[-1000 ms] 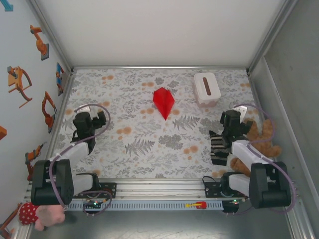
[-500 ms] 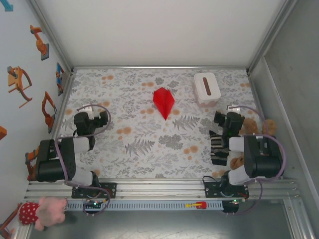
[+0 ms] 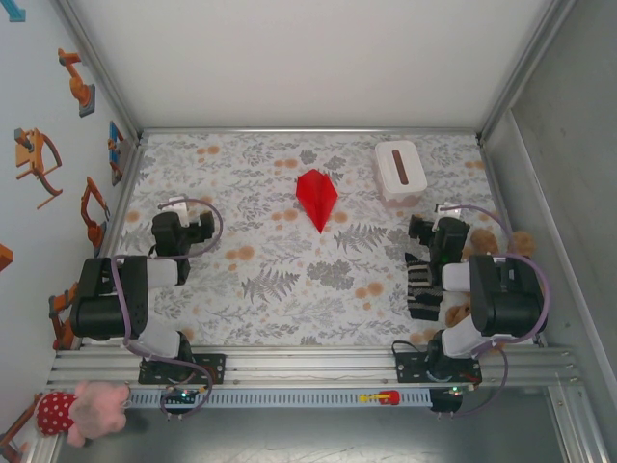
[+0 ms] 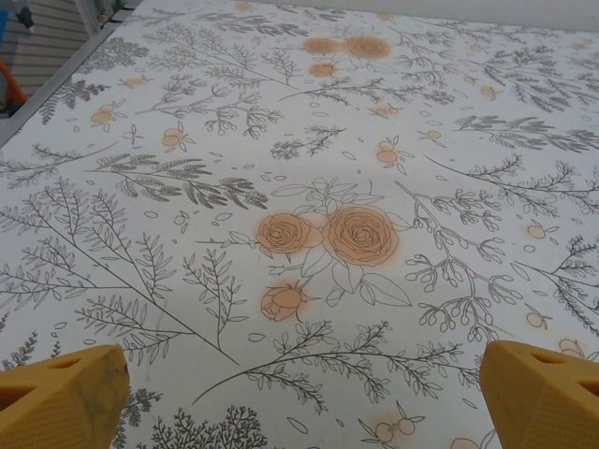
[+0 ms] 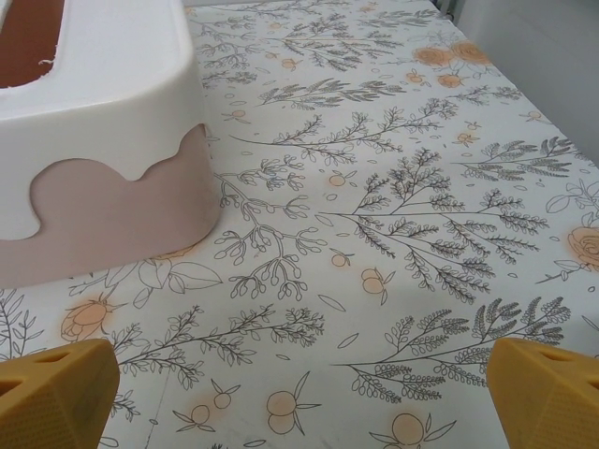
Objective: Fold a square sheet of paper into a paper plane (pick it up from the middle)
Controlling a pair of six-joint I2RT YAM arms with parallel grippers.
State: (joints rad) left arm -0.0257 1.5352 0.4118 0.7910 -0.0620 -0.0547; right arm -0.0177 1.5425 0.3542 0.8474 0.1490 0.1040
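1. The top external camera sits high above and behind the near edge of the desk (image 3: 280,289), a flat surface under white cloth printed with grey leaves and orange flowers. It looks steeply down on the whole desk. The silver metal rail (image 3: 308,367) runs along the bottom.
2. The left wrist camera rides low and close over the cloth, facing the far edge. The desk's left edge crosses its upper left corner, and the left gripper (image 4: 304,398) frames its lower corners.
3. The right wrist camera, equally low behind the right gripper (image 5: 299,393), faces the far right corner. It shares the white rounded plastic box with a pink base (image 5: 103,140) with the top view.
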